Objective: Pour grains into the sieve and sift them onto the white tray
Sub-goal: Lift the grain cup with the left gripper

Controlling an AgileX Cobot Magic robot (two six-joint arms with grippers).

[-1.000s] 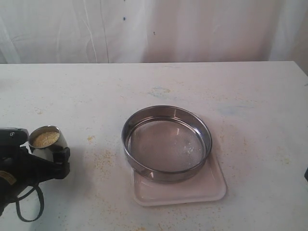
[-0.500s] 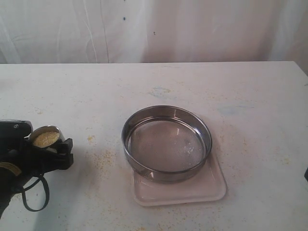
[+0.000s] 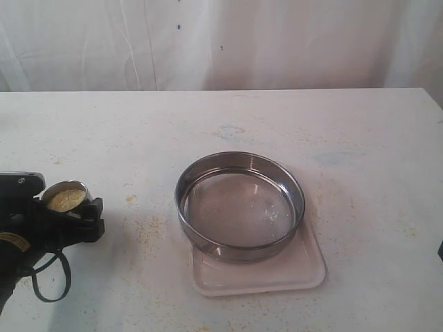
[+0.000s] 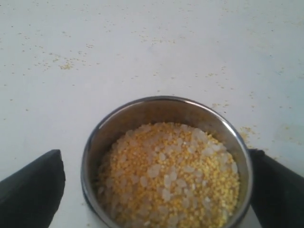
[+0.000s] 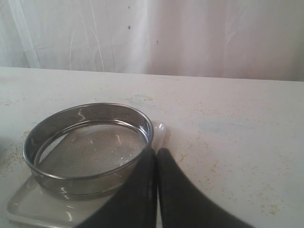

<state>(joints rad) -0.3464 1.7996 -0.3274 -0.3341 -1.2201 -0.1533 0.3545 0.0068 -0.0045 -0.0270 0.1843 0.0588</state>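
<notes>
Black fingers (image 4: 33, 190) of my left gripper (image 4: 154, 159) stand spread to either side of the steel cup (image 4: 166, 114). One finger looks to be touching the wall and the other is just clear of it, so nothing is clamped. The cup rests on the table (image 3: 346, 124), well apart from the sieve (image 3: 239, 207), and is filled close to its rim with grains (image 4: 166, 185), yellow meal mixed with paler coarse bits. My right gripper (image 5: 156, 166) is pressed together on nothing and hovers near the sieve, which is empty and sits on the white tray (image 3: 277, 273), apparently overhanging its left edge. Hazards, as I judge them: closing from this uneven straddle may shove the cup sideways before it is caught. The smooth round wall may slip or turn in the pads, and so full a cup would spill at any tilt during the carry. Siftings falling past the overhang would join the specks (image 3: 147, 228) on the table.
</notes>
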